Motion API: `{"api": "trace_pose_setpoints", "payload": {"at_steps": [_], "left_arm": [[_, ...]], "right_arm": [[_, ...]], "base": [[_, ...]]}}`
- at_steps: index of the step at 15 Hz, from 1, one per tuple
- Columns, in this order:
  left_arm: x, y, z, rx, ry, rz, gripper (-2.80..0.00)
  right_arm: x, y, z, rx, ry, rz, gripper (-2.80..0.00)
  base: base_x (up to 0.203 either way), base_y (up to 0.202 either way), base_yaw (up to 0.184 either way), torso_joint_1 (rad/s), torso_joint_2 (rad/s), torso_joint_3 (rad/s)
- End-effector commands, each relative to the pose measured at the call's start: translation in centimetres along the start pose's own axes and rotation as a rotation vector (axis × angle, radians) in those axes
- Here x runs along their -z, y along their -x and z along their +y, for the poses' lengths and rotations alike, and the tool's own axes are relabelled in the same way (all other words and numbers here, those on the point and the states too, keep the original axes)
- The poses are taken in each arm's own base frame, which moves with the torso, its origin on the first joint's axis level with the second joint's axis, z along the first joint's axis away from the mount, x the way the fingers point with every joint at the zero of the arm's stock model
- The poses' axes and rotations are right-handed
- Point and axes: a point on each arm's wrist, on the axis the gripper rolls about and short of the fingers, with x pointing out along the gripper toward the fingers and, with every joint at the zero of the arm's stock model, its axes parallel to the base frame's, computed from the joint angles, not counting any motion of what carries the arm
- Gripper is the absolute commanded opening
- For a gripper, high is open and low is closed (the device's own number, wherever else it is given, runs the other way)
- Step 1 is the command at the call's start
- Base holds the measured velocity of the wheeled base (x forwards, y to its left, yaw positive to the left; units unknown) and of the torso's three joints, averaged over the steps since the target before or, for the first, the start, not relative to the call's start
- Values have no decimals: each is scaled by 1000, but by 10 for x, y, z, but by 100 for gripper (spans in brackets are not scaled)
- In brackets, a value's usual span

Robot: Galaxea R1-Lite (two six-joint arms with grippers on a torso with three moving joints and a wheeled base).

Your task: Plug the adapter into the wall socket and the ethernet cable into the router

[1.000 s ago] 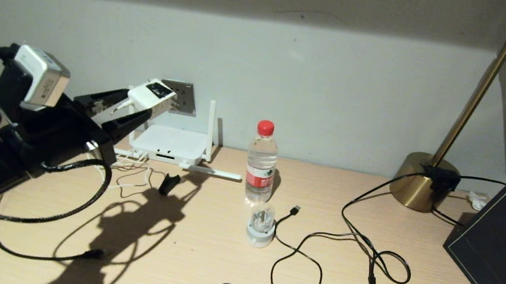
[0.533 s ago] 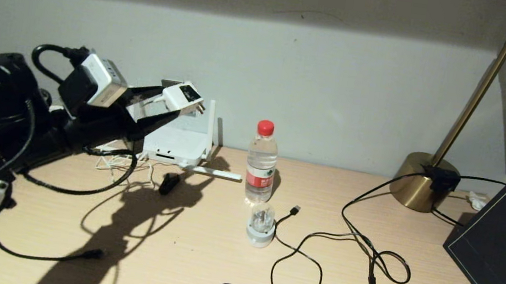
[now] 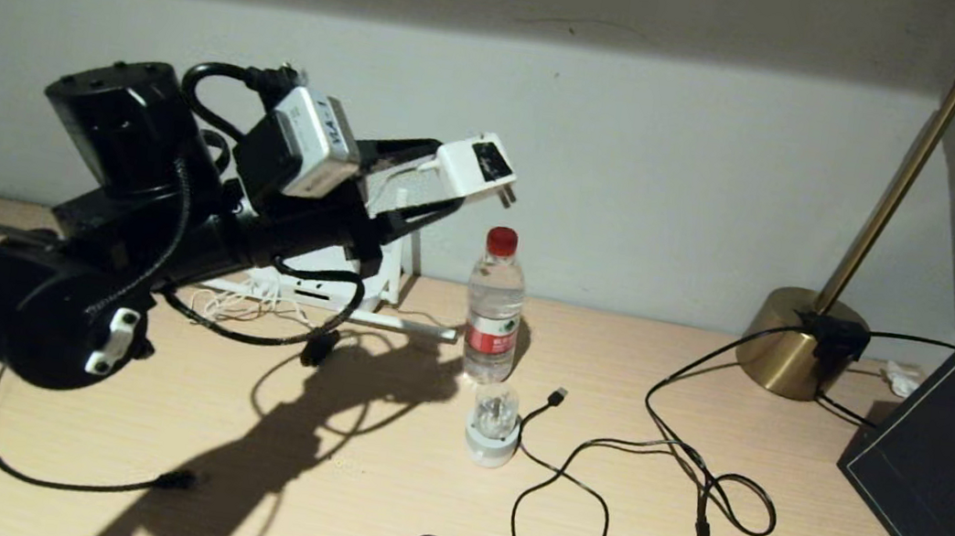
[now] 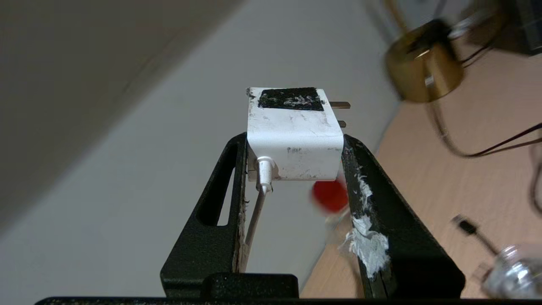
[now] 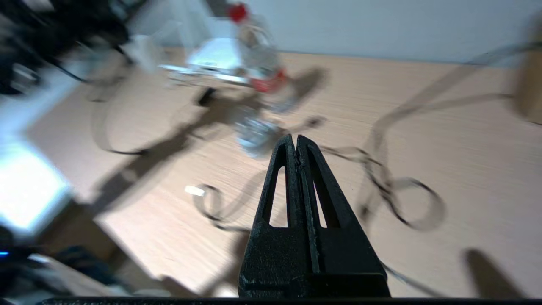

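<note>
Left gripper [image 3: 452, 183] clamps the adapter [image 3: 474, 166] by its two side faces, up in the air above the router [image 3: 329, 272] near the desk's back edge, prongs aimed to the right. Adapter looks small, light, rigid; smooth plastic could slip under insertion push, so the side-face hold near the cord end seems right. Its thin white cord [image 4: 255, 212] is limp and may drag. Wall socket is hidden behind the arm. Right gripper [image 5: 296, 146] is clenched, empty, over the desk's front right area.
</note>
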Motion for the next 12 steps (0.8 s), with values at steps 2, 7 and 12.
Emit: {"api": "trace_pose_setpoints", "payload": {"at_steps": [2, 7, 12], "left_arm": [[-19, -15, -24, 72, -40, -79, -280], [-44, -32, -57, 179, -85, -152, -280], [-84, -35, -74, 243, -90, -280, -280]], "right_arm": [[-24, -63, -13, -149, -125, 119, -280], [-34, -83, 10, -344, -133, 158, 0], [-36, -67, 17, -435, -112, 146, 0]], "base": [[0, 0, 0, 0, 0, 0], [0, 0, 0, 0, 0, 0], [0, 0, 0, 0, 0, 0]]}}
